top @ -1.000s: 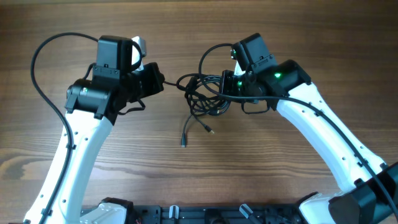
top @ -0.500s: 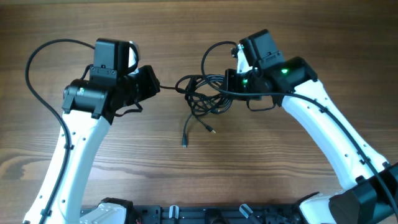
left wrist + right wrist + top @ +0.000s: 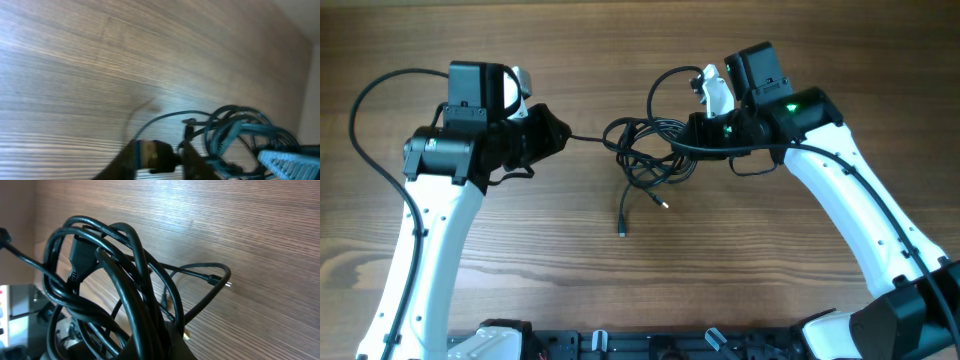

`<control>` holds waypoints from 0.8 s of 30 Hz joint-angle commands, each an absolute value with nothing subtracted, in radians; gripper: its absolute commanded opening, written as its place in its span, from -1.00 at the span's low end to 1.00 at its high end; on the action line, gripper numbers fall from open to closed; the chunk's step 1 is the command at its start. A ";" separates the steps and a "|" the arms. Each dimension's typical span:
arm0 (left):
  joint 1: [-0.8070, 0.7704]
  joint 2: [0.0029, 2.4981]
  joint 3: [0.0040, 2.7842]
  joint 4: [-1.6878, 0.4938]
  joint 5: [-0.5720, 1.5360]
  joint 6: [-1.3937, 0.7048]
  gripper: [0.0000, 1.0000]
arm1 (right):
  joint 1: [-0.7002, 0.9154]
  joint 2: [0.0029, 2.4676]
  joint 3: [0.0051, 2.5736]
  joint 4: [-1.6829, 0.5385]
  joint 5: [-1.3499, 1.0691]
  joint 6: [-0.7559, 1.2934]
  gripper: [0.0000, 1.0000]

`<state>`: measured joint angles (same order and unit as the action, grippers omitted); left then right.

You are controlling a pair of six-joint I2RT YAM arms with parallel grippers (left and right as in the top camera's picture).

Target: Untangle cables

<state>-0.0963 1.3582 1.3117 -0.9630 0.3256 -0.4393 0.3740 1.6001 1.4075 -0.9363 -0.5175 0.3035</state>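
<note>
The cables (image 3: 650,152) are a black tangle of loops at mid-table, with two loose ends (image 3: 622,228) trailing toward me. One thin strand (image 3: 588,138) runs left from it to my left gripper (image 3: 558,137). In the left wrist view its fingers (image 3: 131,156) stand partly apart with a plug (image 3: 159,153) in the gap. The view is blurred, so I cannot see whether they press on it. My right gripper (image 3: 698,136) is shut on the tangle's right side. In the right wrist view the bunched cords (image 3: 125,280) run down into the right gripper (image 3: 162,347).
Thick black wires (image 3: 365,110) arc off each white arm. The wooden table (image 3: 640,40) stretches out around the tangle. A black rail (image 3: 620,345) runs along the near edge between the arm bases.
My left arm has drawn back to the left, pulling the thin strand out of the tangle, and its fingers have parted. My right gripper has stayed nearly in place with the bundle.
</note>
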 commanded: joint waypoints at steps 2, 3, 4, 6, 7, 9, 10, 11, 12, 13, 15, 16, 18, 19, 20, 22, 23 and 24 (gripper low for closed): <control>-0.093 1.381 1.328 -0.955 0.186 -0.387 0.40 | 0.336 1.605 1.388 -0.945 -0.383 0.282 -0.83; -0.097 1.382 1.328 -0.952 0.186 -0.377 0.60 | 0.336 1.605 1.388 -0.940 -0.383 0.281 -0.85; -0.101 1.382 1.328 -0.944 0.186 -0.356 1.00 | 0.336 1.603 1.388 -0.930 -0.383 0.280 -0.88; -0.099 1.382 1.328 -0.926 0.174 -0.343 1.00 | 0.336 1.595 1.390 -0.919 -0.383 0.263 -0.91; -0.096 1.382 1.328 -0.916 0.164 -0.343 1.00 | 0.336 1.589 1.393 -0.918 -0.383 0.259 -0.91; -0.084 1.377 1.328 -0.890 0.164 -0.327 1.00 | 0.336 1.575 1.402 -0.917 -0.382 0.241 -0.91; -0.079 1.372 1.329 -0.878 0.163 -0.320 1.00 | 0.336 1.565 1.413 -0.921 -0.368 0.235 -0.91; -0.073 1.365 1.329 -0.867 0.164 -0.318 1.00 | 0.336 1.559 1.423 -0.927 -0.345 0.236 -0.91; -0.068 1.357 1.329 -0.857 0.164 -0.318 1.00 | 0.336 1.549 1.445 -0.946 -0.285 0.237 -0.91; -0.067 1.350 1.329 -0.852 0.164 -0.318 1.00 | 0.337 1.542 1.469 -0.971 -0.221 0.241 -0.91; -0.067 1.341 1.329 -0.849 0.163 -0.318 1.00 | 0.337 1.538 1.523 -1.031 -0.073 0.268 -0.91; -0.067 1.341 1.329 -0.849 0.163 -0.318 1.00 | 0.337 1.538 1.548 -1.058 0.002 0.283 -0.91; -0.067 1.341 1.329 -0.852 0.163 -0.318 1.00 | 0.337 1.538 1.583 -1.098 0.155 0.316 -0.91; -0.067 1.342 1.329 -0.853 0.163 -0.318 1.00 | 0.340 1.538 1.590 -1.109 0.219 0.332 -0.91; -0.067 1.342 1.329 -0.854 0.163 -0.318 1.00 | 0.345 1.538 1.591 -1.113 0.270 0.347 -0.91; -0.067 1.342 1.329 -0.856 0.163 -0.318 1.00 | 0.368 1.549 1.590 -1.119 0.326 0.363 -0.91; -0.067 1.342 1.329 -0.857 0.163 -0.318 1.00 | 0.392 1.565 1.589 -1.125 0.373 0.379 -0.91; -0.067 1.342 1.329 -0.857 0.163 -0.318 1.00 | 0.416 1.583 1.589 -1.133 0.414 0.395 -0.91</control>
<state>-0.0715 1.3621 1.3121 -0.8566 0.1757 -0.3412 0.3500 1.5578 1.5696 -1.1183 0.1715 0.3244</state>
